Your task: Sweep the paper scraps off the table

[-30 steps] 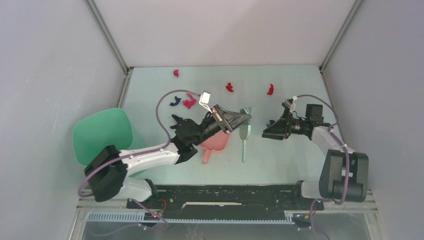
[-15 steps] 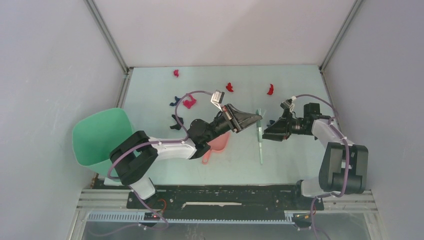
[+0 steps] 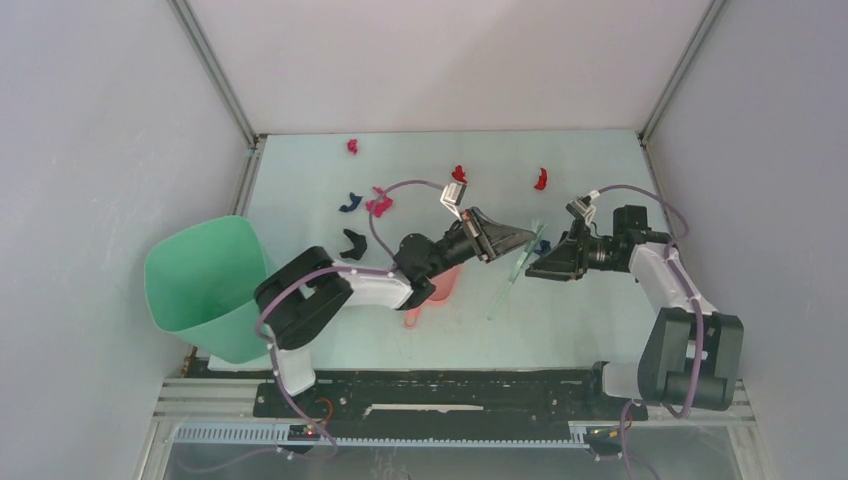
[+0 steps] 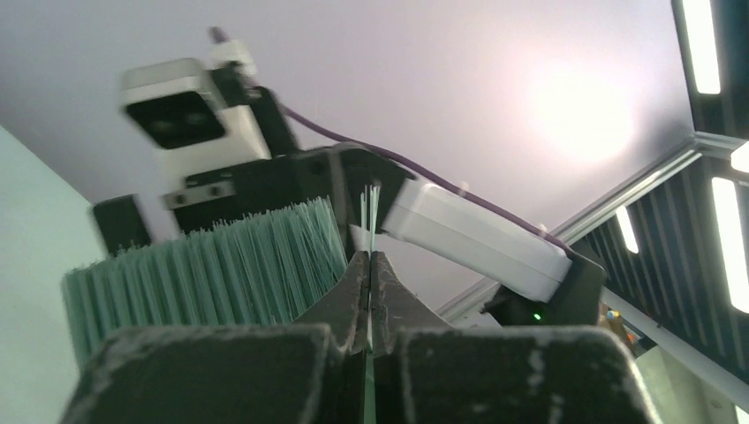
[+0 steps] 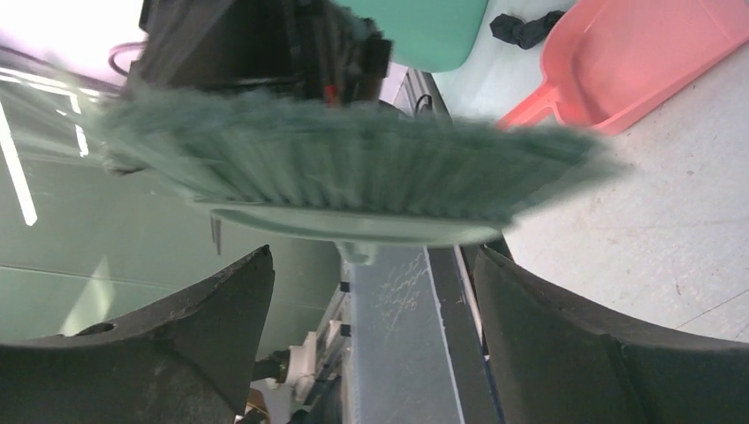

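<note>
1. Mint-green table (image 3: 600, 330): we see no change in it. In the top view its long axis runs left to right.
2. Green bin (image 3: 200, 280) stands at the table's left edge, where it was before.
3. Our left arm has stretched further right than half a second ago. The left gripper (image 3: 524, 237) is clenched, its fingers (image 4: 353, 291) pressed together on a few bristles at the edge of the brush head.
4. Our right arm has barely shifted. The right gripper (image 3: 535, 268) is released, fingers (image 5: 194, 327) wide apart, with the brush head lying across the gap. We cannot tell whether either finger touches it.
5. Pink dustpan (image 3: 445, 284) lies where it did, mostly under the left arm, with its handle toward the near edge.
6. Brush (image 3: 503, 293): half a second ago its long axis ran straight from near to far. Now it slants, with the head far-right between the two grippers and the handle end near-left.
7. None of the scraps has moved.
   - Three red ones (image 3: 352, 146) (image 3: 459, 174) (image 3: 541, 179) lie along the far side.
   - A blue one (image 3: 349, 203) and a magenta one (image 3: 379, 205) lie left of centre.
   - A black one (image 3: 352, 243) lies nearer.
   - Another blue one (image 3: 541, 246) lies just beside the right gripper.
   - All are too crumpled to show any direction.
</note>
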{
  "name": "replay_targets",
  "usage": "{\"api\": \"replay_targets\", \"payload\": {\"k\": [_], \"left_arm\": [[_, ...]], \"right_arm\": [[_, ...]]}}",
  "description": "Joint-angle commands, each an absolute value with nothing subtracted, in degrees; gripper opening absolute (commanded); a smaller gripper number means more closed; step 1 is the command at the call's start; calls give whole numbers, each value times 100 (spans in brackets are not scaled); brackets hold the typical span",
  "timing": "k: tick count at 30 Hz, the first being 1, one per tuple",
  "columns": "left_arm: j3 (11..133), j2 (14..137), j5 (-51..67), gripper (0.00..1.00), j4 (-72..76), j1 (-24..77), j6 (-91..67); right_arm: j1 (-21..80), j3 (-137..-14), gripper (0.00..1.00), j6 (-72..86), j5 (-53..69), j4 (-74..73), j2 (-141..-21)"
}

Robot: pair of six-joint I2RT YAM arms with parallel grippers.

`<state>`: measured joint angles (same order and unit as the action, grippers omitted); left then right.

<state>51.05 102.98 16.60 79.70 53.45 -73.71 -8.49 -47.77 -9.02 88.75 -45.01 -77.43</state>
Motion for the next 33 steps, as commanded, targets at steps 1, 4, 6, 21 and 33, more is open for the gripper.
{"api": "replay_targets", "payload": {"k": [1,4,6,21,33], "left_arm": [[5555,10845,1940,0,8666,5174,-7786],[5590,10920,1926,0,8675,5114,-7758],[5547,10947,1822,0,8675,5092,-7809],[5001,9225,60,0,5053,5178,-6283],[6608,8372,-2837,0,224,5800,-5656]], "right_arm": [[-955,-4952,91,-1451,9818,-4897,-7264],[-1115,-4957,92,-1537,9817,-4924,-7214],[-1259,-4957,93,-1494,9813,-4879,-7258],[-791,-4906,85,-1311,5697,-3943,-5318],[1709,-4722,100,-284,2827,-2093,-4715]]}}
